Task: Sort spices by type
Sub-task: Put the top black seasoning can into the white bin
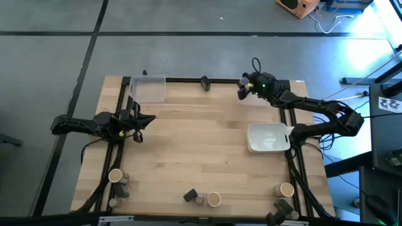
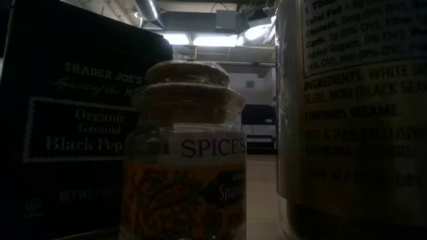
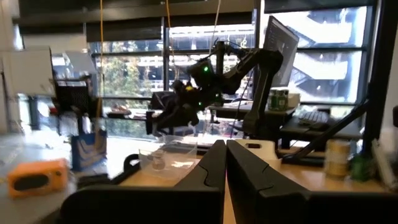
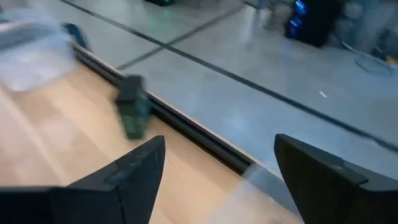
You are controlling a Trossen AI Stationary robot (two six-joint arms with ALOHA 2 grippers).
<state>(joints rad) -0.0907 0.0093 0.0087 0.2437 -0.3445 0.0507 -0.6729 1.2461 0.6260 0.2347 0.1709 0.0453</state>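
In the high view the spices stand along the table's near edge. On the left are a tan cylinder (image 1: 115, 176), a dark boxy pack and a small jar (image 1: 124, 186). In the middle stand a dark boxy pack (image 1: 190, 196), a small jar and a tan cylinder (image 1: 214, 199). At the right are another tan cylinder (image 1: 286, 189) and a dark pack (image 1: 282, 207). One small dark container (image 1: 205, 83) (image 4: 132, 112) stands at the far edge. My left gripper (image 1: 139, 122) (image 3: 225, 144) is shut and empty above the table's left side. My right gripper (image 1: 242, 91) (image 4: 217, 162) hovers open and empty near the far edge.
A clear plastic tray (image 1: 149, 88) (image 4: 31, 37) sits at the far left and a white rectangular dish (image 1: 269, 137) at the right. A second clear tray (image 3: 165, 155) shows under the right arm. A black pepper box (image 2: 67, 133), a spice jar (image 2: 187, 167) and a tall container (image 2: 353, 113) block the low view.
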